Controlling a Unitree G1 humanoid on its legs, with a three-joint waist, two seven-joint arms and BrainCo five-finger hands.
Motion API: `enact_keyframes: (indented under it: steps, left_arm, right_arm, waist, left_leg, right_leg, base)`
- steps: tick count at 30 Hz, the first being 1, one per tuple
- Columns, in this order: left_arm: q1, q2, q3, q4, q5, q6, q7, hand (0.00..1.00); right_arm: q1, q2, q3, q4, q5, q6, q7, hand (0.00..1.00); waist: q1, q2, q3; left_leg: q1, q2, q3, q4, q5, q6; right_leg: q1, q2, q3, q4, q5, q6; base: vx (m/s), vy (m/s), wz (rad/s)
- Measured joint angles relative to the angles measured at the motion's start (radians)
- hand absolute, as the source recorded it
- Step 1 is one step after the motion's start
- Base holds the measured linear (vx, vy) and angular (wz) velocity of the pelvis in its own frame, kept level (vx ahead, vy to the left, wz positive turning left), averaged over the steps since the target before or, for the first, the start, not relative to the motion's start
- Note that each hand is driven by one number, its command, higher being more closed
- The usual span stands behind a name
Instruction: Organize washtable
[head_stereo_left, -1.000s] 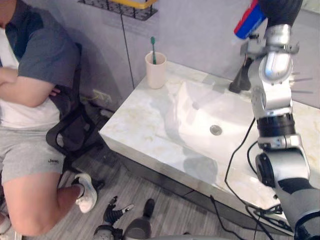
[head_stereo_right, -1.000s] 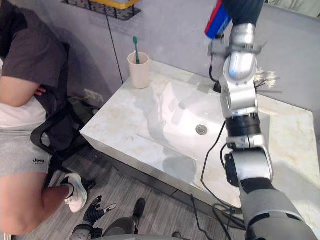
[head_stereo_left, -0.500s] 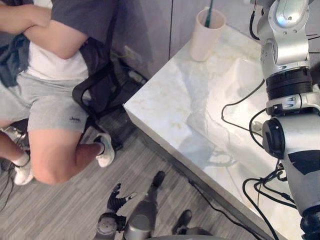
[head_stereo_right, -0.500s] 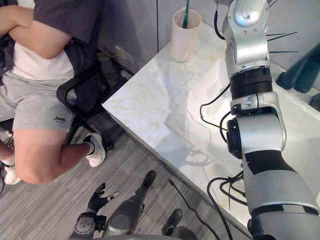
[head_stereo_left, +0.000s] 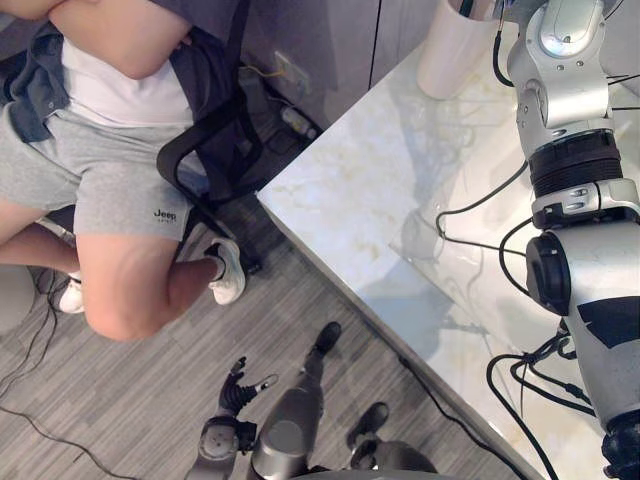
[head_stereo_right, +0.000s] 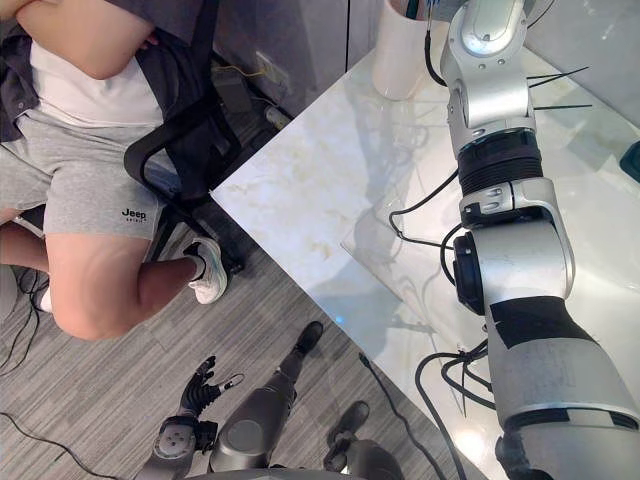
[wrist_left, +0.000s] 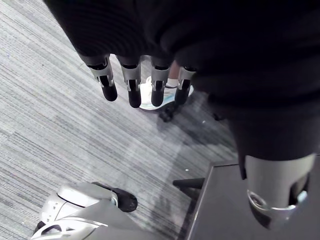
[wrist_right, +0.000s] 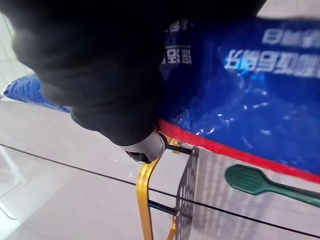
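Note:
My right hand (wrist_right: 105, 70) is raised by the wall and shut on a blue packet (wrist_right: 260, 100) with a red edge. Just past it are a yellow and black wire rack (wrist_right: 150, 200) and the green head of a toothbrush (wrist_right: 250, 181). A cream cup (head_stereo_left: 450, 45) stands at the far end of the marble washtable (head_stereo_left: 370, 190), beside my right arm. My left hand (head_stereo_left: 238, 388) hangs low over the grey floor, its fingers (wrist_left: 132, 87) straight and empty.
A person (head_stereo_left: 120, 190) sits in a black office chair (head_stereo_left: 215, 150) close to the washtable's left corner, one white shoe (head_stereo_left: 228, 275) near the table edge. A wall socket (head_stereo_left: 290, 70) and thin cables lie behind the chair.
The head camera has tipped further down, so the cup and table slid up the picture and more floor shows. My right arm stays raised; the left hand still hangs.

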Motion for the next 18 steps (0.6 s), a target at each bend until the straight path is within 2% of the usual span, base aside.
enact_keyframes:
  steps: [18]
  left_arm:
    - [0.0, 0.004, -0.007, 0.003, -0.007, 0.0, 0.001, 0.0]
  right_arm:
    - [0.1, 0.017, -0.004, -0.019, 0.0, 0.001, -0.002, 0.0]
  waist:
    - [-0.003, 0.001, 0.0]
  left_leg:
    - [0.031, 0.007, 0.011, 0.0, 0.0, 0.0]
  right_leg:
    - [0.019, -0.001, 0.013, 0.014, -0.002, -0.001]
  base:
    - [-0.01, 0.005, -0.02]
